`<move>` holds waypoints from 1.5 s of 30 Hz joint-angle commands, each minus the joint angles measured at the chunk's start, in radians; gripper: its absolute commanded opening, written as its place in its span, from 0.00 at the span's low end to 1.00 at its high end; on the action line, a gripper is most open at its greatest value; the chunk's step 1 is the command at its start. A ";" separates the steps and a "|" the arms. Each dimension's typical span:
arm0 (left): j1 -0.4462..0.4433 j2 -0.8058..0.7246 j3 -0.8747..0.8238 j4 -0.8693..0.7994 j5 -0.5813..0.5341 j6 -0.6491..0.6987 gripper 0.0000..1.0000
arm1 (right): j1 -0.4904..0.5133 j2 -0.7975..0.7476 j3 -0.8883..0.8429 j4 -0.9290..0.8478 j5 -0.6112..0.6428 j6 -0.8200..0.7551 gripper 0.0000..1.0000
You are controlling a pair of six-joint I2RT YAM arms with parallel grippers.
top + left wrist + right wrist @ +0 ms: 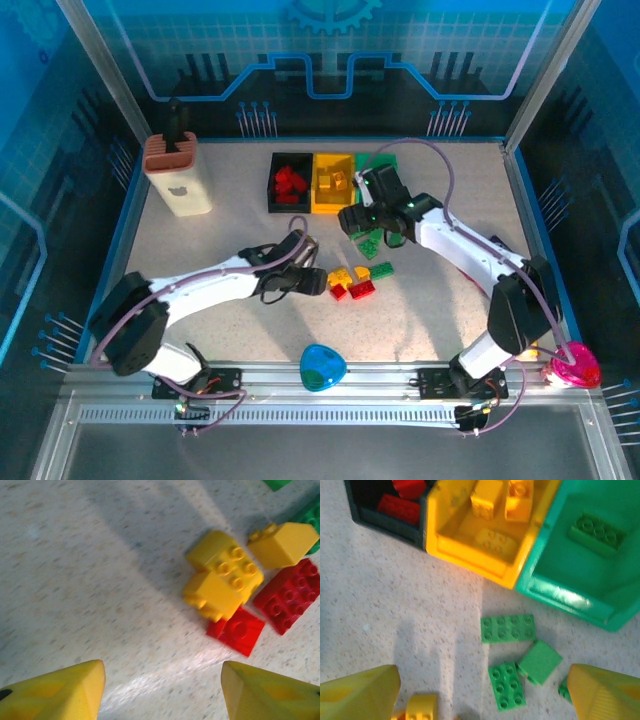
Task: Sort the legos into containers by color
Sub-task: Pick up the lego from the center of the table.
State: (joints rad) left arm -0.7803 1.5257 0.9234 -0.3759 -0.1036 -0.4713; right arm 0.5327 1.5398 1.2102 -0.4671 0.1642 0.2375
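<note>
Cream block with blurred mark stands near 3 containers.

No words, numbers or brand names can be read anywhere. Two picture-signs show. A small grey mark, shaped roughly like an apple, sits on the front face of the cream block, which stands on the surface well to the left of the containers. A pale-blue gear outline is printed on the back wall behind the containers, above angular circuit-like lines.
</note>
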 commanded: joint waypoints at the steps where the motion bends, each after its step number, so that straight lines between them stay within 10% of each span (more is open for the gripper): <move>1: -0.040 0.108 0.096 -0.004 0.018 0.043 0.63 | -0.038 -0.090 -0.090 0.044 -0.023 0.042 0.87; 25: -0.042 0.310 0.238 -0.057 -0.036 0.064 0.57 | -0.145 -0.260 -0.318 0.096 -0.078 0.081 0.86; 45: 0.011 0.257 0.207 -0.060 -0.051 0.062 0.28 | -0.157 -0.292 -0.360 0.090 -0.078 0.085 0.85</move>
State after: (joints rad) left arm -0.7845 1.8206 1.1419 -0.4004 -0.1429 -0.4160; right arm 0.3908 1.2732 0.8619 -0.3836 0.0956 0.3115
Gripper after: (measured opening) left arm 0.332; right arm 0.852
